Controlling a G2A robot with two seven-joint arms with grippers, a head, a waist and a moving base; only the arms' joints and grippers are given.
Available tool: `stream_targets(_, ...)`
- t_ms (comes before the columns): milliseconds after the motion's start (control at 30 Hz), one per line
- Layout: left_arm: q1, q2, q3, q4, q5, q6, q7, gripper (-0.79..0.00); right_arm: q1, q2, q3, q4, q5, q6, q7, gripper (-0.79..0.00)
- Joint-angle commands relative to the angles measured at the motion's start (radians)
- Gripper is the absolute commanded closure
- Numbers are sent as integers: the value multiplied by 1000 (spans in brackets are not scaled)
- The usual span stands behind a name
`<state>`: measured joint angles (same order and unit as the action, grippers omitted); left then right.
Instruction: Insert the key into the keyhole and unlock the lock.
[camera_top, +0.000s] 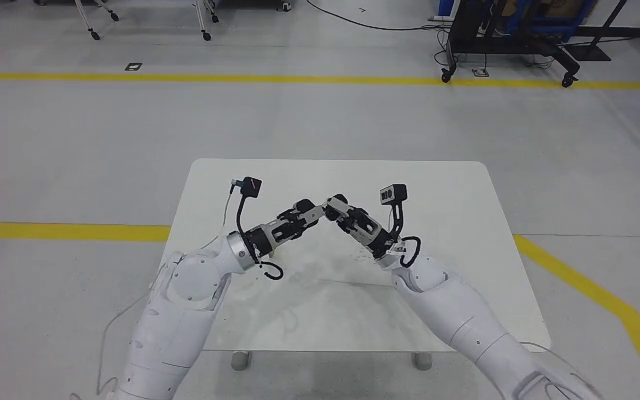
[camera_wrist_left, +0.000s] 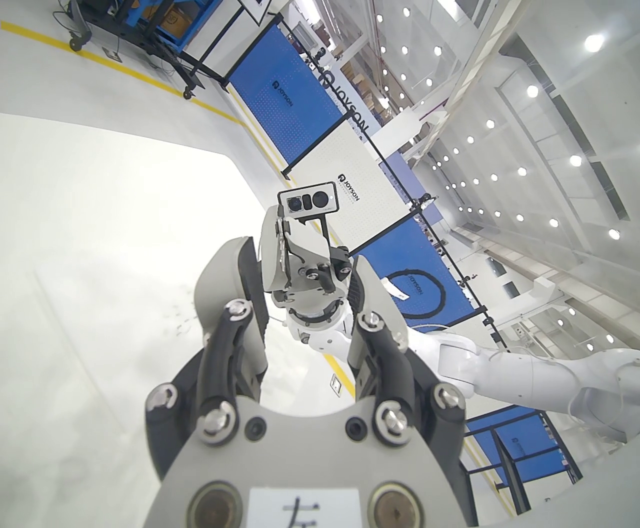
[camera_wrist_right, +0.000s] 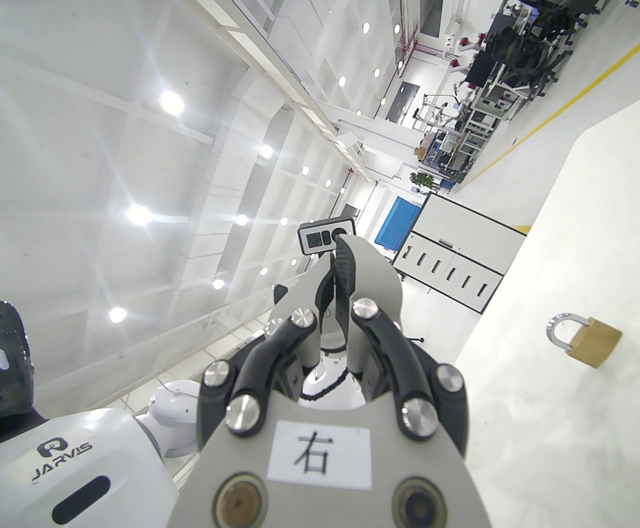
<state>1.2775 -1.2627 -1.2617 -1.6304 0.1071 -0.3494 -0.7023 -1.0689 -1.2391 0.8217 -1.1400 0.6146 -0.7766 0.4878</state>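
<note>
Above mid-table, right gripper (camera_wrist_right: 334, 265) is clamped on the key (camera_wrist_left: 283, 247); left gripper (camera_wrist_left: 304, 265) stands open, empty. Well apart on the table (camera_wrist_right: 600, 225) lies the padlock (camera_wrist_right: 585, 341). Close the left gripper on the key first, then let the right one release it.

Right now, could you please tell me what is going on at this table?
The two arms meet above the white table. The right gripper is shut on a thin silvery piece, apparently the key, held up just in front of the open left gripper, as if for a handover. The brass padlock lies on the table, apart from both grippers, so the key has not yet gone into it.
</note>
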Motion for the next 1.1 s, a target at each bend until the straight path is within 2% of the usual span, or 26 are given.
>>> stream_targets(0, 0, 1, 1, -1, 0, 2, 1, -308, -1, -3, 3, 0, 0, 1, 8, 0)
stream_targets(333, 7, 8, 6, -13, 60, 46, 38, -129, -4, -17, 16, 10, 1, 10, 41, 0)
stream_targets(533, 11, 11, 16, -20, 72, 55, 53, -99, -6, -24, 23, 17, -11, 31, 57, 0)
stream_targets(833, 18, 15, 19, -31, 72, 66, 67, -114, -9, -34, 35, 20, -26, 56, 78, 0)
stream_targets(1067, 21, 19, 23, -40, 75, 74, 71, -86, -17, -40, 54, 20, -34, 47, 71, 0)
